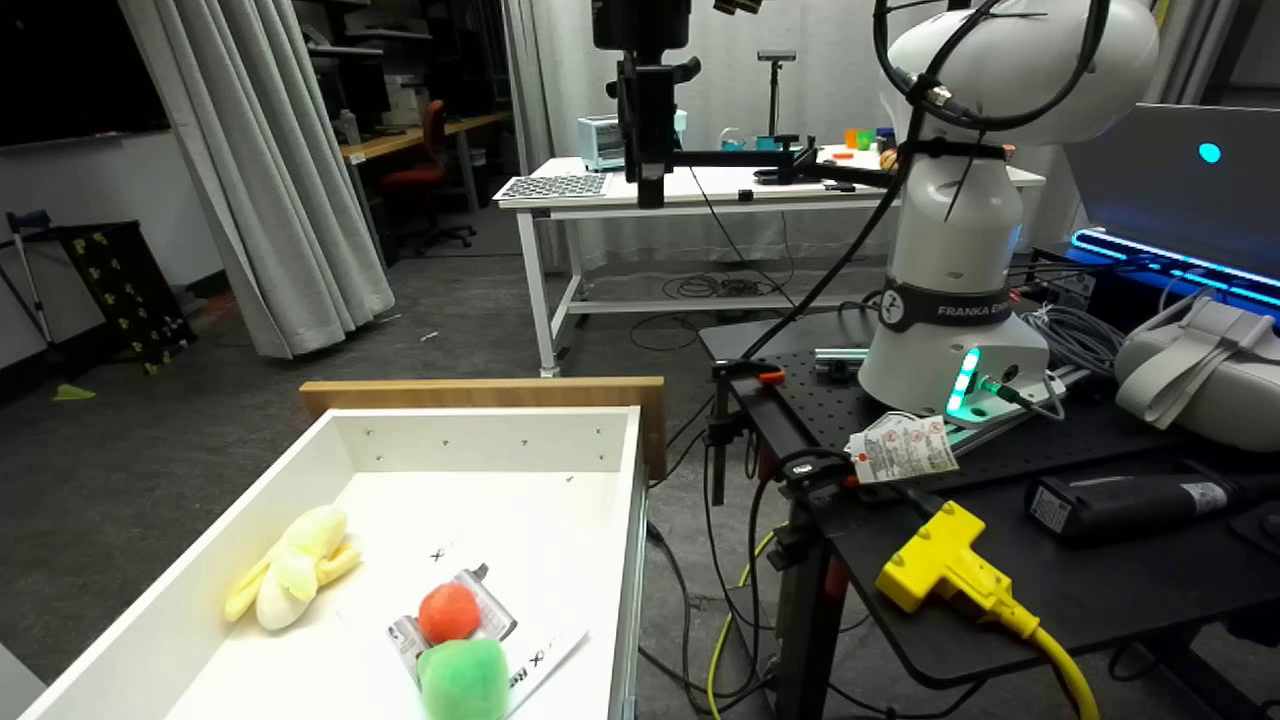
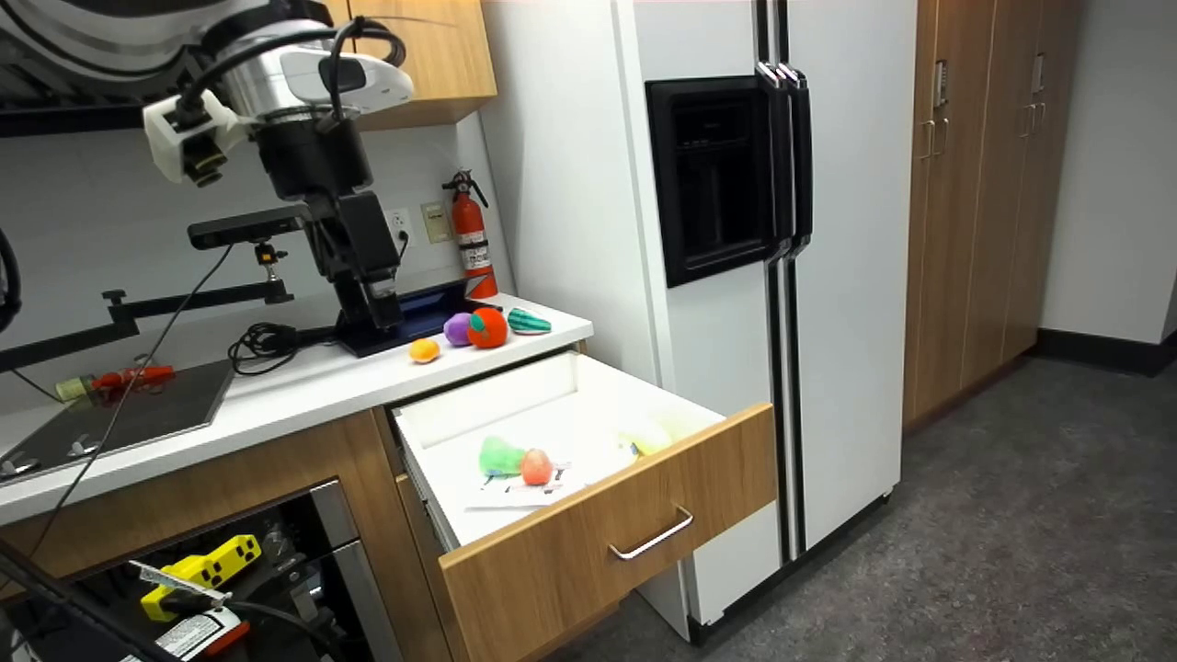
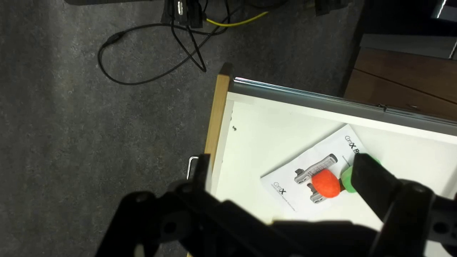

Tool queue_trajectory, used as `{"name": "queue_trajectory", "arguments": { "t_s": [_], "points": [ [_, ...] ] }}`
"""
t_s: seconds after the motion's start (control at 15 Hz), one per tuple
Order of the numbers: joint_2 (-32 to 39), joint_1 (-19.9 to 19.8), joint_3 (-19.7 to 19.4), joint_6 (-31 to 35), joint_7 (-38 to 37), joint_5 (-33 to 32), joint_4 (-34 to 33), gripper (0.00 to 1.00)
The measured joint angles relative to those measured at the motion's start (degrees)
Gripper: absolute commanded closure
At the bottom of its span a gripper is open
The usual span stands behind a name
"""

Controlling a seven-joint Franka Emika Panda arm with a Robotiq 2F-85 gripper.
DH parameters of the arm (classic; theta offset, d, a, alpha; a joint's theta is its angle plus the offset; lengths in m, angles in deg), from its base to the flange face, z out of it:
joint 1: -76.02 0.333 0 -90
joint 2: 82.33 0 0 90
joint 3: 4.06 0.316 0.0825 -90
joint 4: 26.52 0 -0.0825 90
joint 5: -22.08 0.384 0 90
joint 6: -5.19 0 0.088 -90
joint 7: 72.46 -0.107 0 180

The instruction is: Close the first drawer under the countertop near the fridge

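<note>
Jutting out, the drawer (image 2: 634, 510) sits below the surface (image 2: 313, 379), the fridge (image 2: 717, 322) at one o'clock in an exterior view. Between ten and eleven hangs the tool (image 3: 284, 167), fingers (image 3: 371, 182) well apart. An off-centre push could skew and jam the drawer; spread fingers could catch its handle (image 2: 655, 542).

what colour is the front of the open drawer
The drawer front is brown with a wood grain, showing best in an exterior view.
</note>
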Motion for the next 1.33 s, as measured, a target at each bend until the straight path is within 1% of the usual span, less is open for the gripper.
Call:
{"name": "queue_trajectory", "arguments": {
  "t_s": [0.2, 0.53, 0.67, 1.2, 1.33],
  "points": [
    [2.6, 0.0, -0.8, 1.2, 0.0, 0.0, -0.3, 0.0],
    [9.4, -1.2, -1.3, 7.4, 0.0, -0.1, -1.8, 0.0],
    [11.8, -1.6, -1.4, 8.5, 0.0, -0.1, -2.6, 0.0],
    [12.0, -1.6, -1.3, 8.5, 0.0, -0.1, -2.5, 0.0],
    [12.9, -1.7, -1.4, 9.7, 0.0, -0.1, -2.2, 0.0]
  ]
}}
